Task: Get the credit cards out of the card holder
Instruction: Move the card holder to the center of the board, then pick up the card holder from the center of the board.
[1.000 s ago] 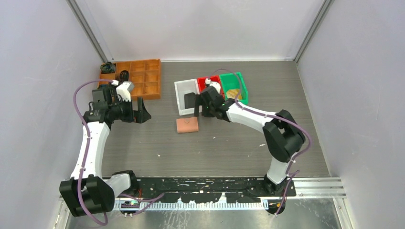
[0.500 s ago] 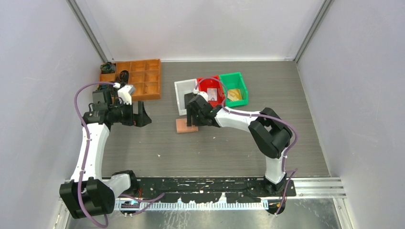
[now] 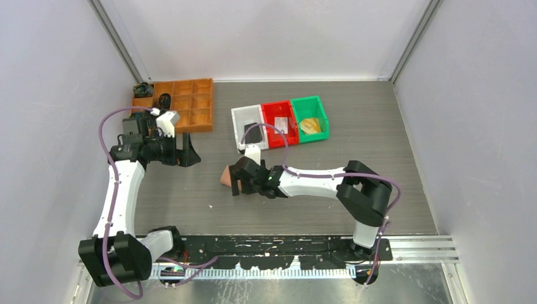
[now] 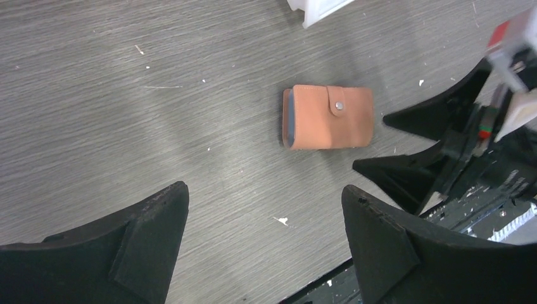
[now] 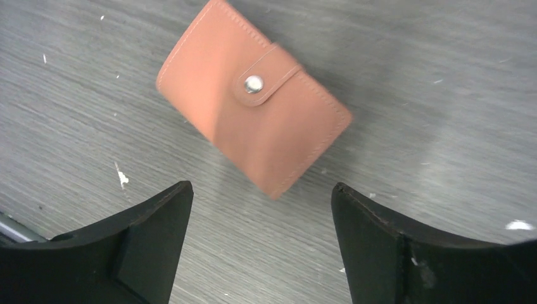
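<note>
The card holder (image 4: 328,117) is a salmon-pink wallet lying flat on the table, folded shut with its tab snapped. A grey-blue inner edge shows on its left side, and no card shows inside it. In the top view the card holder (image 3: 225,177) peeks out left of my right gripper (image 3: 242,182). My right gripper (image 5: 263,209) is open, and the card holder (image 5: 253,101) lies just ahead of its tips, apart from them. My left gripper (image 3: 189,152) hovers open and empty well to the holder's left. A whitish-grey credit card (image 3: 282,125) lies in the red bin, and a yellowish one (image 3: 310,125) in the green bin.
Three small bins stand in a row at the back centre: white (image 3: 239,121) with a dark flat piece, red (image 3: 271,109), green (image 3: 320,107). An orange compartment tray (image 3: 196,107) sits at the back left. The table's front edge (image 4: 316,285) runs well nearer than my left gripper (image 4: 263,234).
My right arm swung from the bins toward the near left and now hovers low by the holder. The holder slid nearer and to the left. My left arm barely moved.
</note>
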Available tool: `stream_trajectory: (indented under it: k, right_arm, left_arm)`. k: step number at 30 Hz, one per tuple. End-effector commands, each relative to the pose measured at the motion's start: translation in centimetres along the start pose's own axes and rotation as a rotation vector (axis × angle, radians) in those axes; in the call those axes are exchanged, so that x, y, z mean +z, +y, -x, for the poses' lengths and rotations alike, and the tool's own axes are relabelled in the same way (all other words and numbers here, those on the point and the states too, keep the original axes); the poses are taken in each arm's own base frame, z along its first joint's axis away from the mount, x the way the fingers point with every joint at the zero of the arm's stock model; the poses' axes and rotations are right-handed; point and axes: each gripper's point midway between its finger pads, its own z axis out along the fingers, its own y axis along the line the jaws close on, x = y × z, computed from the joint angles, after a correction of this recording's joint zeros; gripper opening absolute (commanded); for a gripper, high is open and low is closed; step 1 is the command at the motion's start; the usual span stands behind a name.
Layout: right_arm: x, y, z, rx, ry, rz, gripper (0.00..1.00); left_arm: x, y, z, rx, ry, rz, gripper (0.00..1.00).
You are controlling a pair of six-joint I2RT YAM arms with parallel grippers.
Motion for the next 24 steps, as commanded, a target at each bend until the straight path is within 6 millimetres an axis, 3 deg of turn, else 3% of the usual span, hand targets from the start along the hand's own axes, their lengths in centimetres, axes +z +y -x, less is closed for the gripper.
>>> stream_trajectory:
  k: [1, 3, 12, 18, 24]
  right_arm:
    - [-3.2, -0.7, 5.6, -0.092, -0.127, -0.035, 0.92]
    - [-3.0, -0.5, 5.9, -0.175, -0.093, -0.019, 0.99]
    - [0.2, 0.8, 4.2, -0.454, 0.102, 0.079, 1.00]
    - [2.2, -0.3, 3.0, -0.540, 0.229, 0.121, 0.99]
    - [2.2, 1.0, 0.9, -0.575, 0.300, 0.251, 0.99]
  left_arm:
    - [-1.0, -0.7, 1.5, 0.037, -0.031, -0.022, 0.90]
    - [-1.2, -0.8, 1.6, 0.038, -0.030, -0.020, 0.90]
    - [-2.1, -1.1, 1.9, 0.040, -0.006, -0.017, 0.96]
    - [-2.6, -1.2, 2.0, 0.042, 0.003, -0.015, 0.99]
    - [-2.6, -1.3, 2.2, 0.034, 0.005, -0.022, 1.00]
